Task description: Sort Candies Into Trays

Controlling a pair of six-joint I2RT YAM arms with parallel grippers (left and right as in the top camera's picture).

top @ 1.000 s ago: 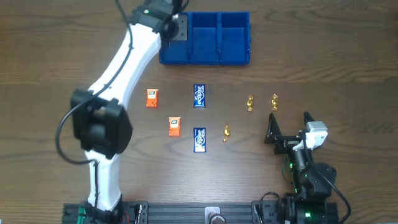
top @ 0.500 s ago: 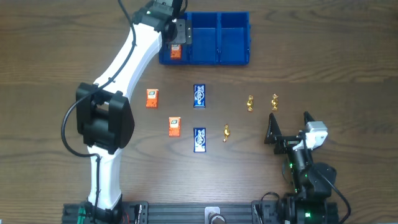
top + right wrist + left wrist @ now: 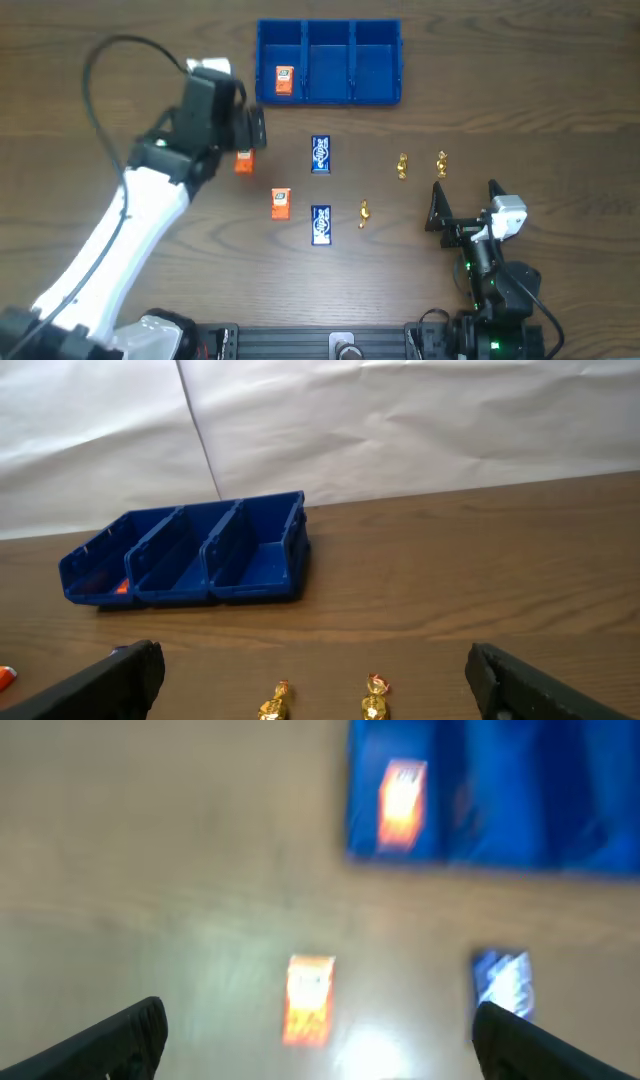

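A blue plastic tray with three compartments (image 3: 330,96) sits at the far middle of the brown wooden table (image 3: 560,90). A first orange wrapped candy (image 3: 283,81) lies in its left compartment. The left gripper (image 3: 254,128) hangs over the wood just near of the tray's left end, above a second orange wrapped candy (image 3: 243,163), which it partly hides in the top view. In the left wrist view its two dark fingers (image 3: 120,1035) stand wide apart and hold nothing, with that candy lying flat on the table between them; the tips are well clear of the wood. A third orange wrapped candy (image 3: 281,203) lies nearer and slightly to the right. A far blue wrapped candy (image 3: 320,154), flat and rectangular, lies to the right of the left gripper. A near blue wrapped candy (image 3: 320,225) of the same shape lies just beside the third orange wrapped candy, on its right. A lone gold foil candy (image 3: 364,212) rests to the right of the near blue wrapped candy. Farther right, a left gold foil candy (image 3: 402,166) and a right gold foil candy (image 3: 441,164) lie side by side, apart from each other. The right gripper (image 3: 465,200) hangs above the table at the near right, close to its arm's base, pointing toward the far side, its fingers spread wide and empty. The gold pair lies just ahead of it.
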